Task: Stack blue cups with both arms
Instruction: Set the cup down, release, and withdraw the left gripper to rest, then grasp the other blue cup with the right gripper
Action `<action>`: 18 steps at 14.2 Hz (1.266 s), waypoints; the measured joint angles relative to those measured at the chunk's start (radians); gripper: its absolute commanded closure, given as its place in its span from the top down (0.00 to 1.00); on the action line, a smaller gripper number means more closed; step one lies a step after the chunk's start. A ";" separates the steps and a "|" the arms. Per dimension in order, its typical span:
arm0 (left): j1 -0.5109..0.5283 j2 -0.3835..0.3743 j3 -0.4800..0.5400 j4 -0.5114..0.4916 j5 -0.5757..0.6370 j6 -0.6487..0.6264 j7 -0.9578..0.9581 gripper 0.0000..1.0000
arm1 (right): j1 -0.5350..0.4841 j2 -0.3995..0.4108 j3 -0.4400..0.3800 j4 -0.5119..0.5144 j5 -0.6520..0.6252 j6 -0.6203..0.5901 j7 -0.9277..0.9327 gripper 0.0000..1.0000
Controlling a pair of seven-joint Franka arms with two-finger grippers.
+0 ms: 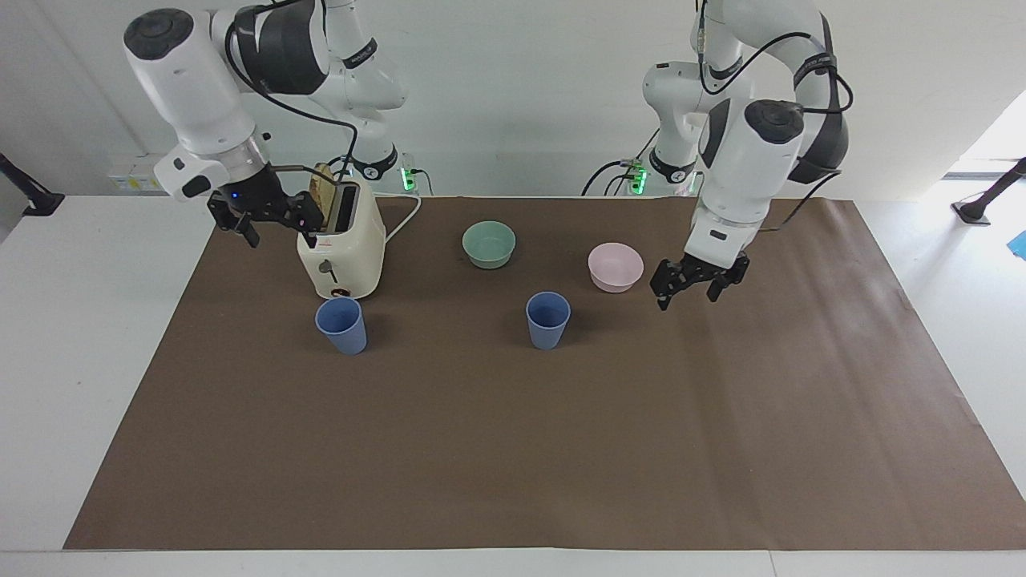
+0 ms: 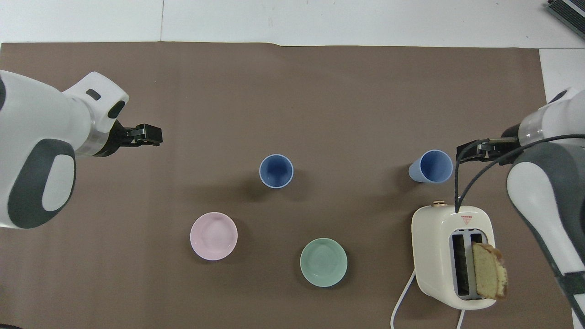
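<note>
Two blue cups stand upright and apart on the brown mat. One cup is in the middle. The other cup stands in front of the toaster, toward the right arm's end. My left gripper hangs open and empty above the mat beside the pink bowl, well clear of the middle cup. My right gripper hangs open and empty in the air at the toaster's top, higher than the cup by the toaster and touching nothing.
A cream toaster with a bread slice sticking out stands near the right arm's base, its cord trailing toward the robots. A mint-green bowl and a pale pink bowl sit nearer the robots than the middle cup.
</note>
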 measured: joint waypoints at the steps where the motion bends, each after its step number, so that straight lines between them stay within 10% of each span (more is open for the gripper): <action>1: 0.018 -0.011 0.001 0.000 0.000 -0.017 0.045 1.00 | 0.000 0.028 0.000 -0.013 0.000 0.045 0.000 1.00; 11: 0.056 -0.060 0.014 0.224 0.000 -0.329 0.188 1.00 | 0.000 0.143 -0.001 -0.041 -0.008 0.156 -0.002 0.95; 18: 0.056 -0.077 0.029 0.235 0.000 -0.357 0.208 1.00 | 0.014 0.149 0.000 -0.060 -0.011 0.180 -0.003 0.00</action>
